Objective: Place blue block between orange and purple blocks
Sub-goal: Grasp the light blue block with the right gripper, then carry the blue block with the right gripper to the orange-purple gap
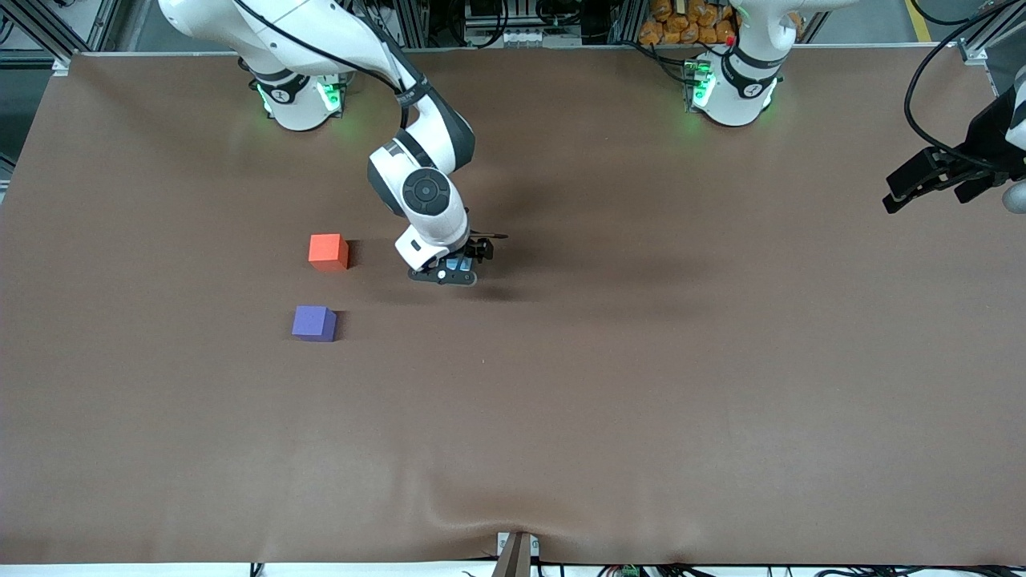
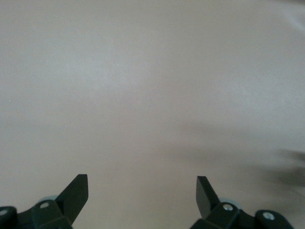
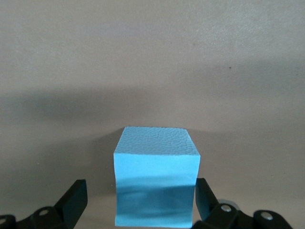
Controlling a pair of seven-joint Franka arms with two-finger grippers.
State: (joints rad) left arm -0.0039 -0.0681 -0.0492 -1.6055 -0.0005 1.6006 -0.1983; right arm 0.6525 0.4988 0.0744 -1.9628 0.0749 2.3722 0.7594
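Observation:
The sky-blue block (image 3: 156, 176) sits on the brown table between the spread fingers of my right gripper (image 3: 141, 191). One finger is close against it and the other stands a little off. In the front view the right gripper (image 1: 453, 268) is low over the table's middle, and only a sliver of the blue block (image 1: 460, 263) shows under it. The orange block (image 1: 329, 251) lies beside it toward the right arm's end. The purple block (image 1: 314, 323) lies nearer the front camera than the orange one, with a gap between them. My left gripper (image 1: 906, 192) waits, open and empty (image 2: 142, 183).
The brown table cover (image 1: 641, 385) has a small wrinkle at its front edge (image 1: 481, 521). The left arm hangs over its own end of the table, away from the blocks.

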